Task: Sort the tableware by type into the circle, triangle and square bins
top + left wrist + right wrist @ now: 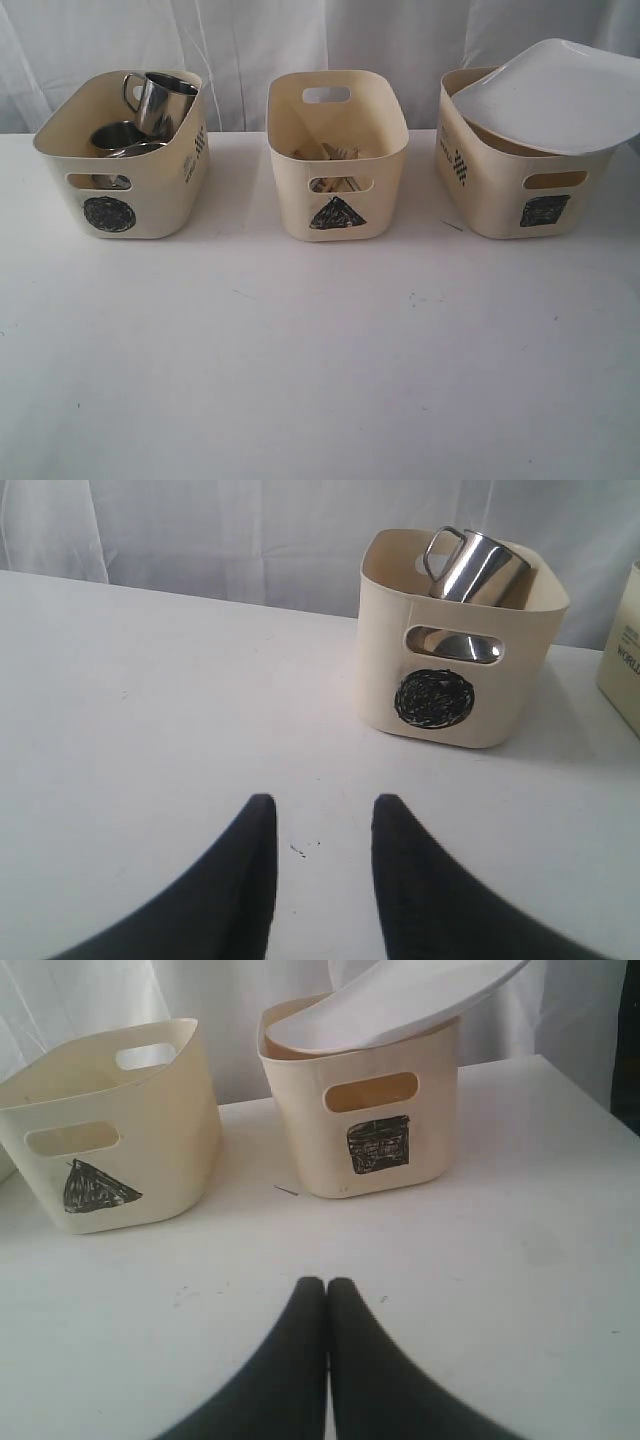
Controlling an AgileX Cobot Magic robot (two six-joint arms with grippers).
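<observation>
Three cream bins stand in a row at the back of the white table. The circle bin [125, 170] [460, 640] on the left holds steel mugs [160, 100] [475, 565] and a steel bowl [120, 135]. In the triangle bin [335, 150] [105, 1130] I see wooden chopsticks [335, 155]; other cutlery is hard to make out. The large white plate [555, 95] [400, 1000] lies tilted across the square bin [520, 170] [365, 1110]. My left gripper [322, 805] is open over bare table. My right gripper [326, 1285] is shut and empty. Neither gripper shows in the exterior view.
A white curtain [320, 40] hangs behind the bins. The table's right edge [590, 1090] shows in the right wrist view. A small dark speck [298, 851] lies on the table between the left fingers.
</observation>
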